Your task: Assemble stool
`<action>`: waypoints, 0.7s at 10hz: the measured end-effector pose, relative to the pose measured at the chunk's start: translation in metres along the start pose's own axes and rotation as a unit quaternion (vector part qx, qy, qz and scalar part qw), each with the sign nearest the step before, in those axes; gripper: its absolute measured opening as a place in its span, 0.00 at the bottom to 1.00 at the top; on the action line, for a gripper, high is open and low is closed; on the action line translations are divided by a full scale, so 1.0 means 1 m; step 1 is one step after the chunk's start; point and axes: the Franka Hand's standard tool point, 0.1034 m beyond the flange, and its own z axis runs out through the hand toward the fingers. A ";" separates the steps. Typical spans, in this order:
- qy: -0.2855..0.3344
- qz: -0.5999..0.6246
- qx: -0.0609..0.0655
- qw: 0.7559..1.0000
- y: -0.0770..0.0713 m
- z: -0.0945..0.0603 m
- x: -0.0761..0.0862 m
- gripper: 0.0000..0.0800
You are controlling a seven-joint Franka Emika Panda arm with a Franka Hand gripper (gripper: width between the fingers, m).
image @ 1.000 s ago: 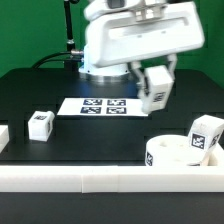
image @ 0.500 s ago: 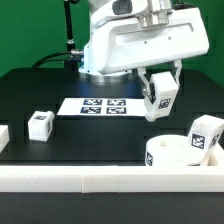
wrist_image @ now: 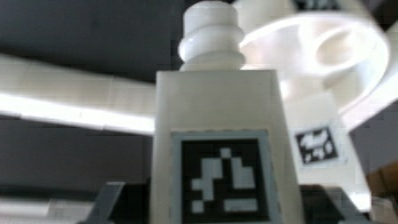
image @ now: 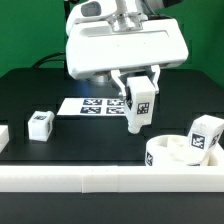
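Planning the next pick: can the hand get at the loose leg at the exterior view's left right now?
Probably not yet: the hand is shut on the carried leg. Otherwise the loose leg stands apart, with nothing over or against it.

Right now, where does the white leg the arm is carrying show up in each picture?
Exterior view: the held leg hangs mid-picture, gripped by the tool, to the exterior view's left of the seat.
Wrist view: the held leg fills the middle of the picture, its tag facing the camera.
Shared landmark: the round white seat, which the wrist view shows beyond the held leg.
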 end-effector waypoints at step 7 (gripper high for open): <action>-0.012 -0.008 0.051 0.999 -0.018 0.021 0.023 0.42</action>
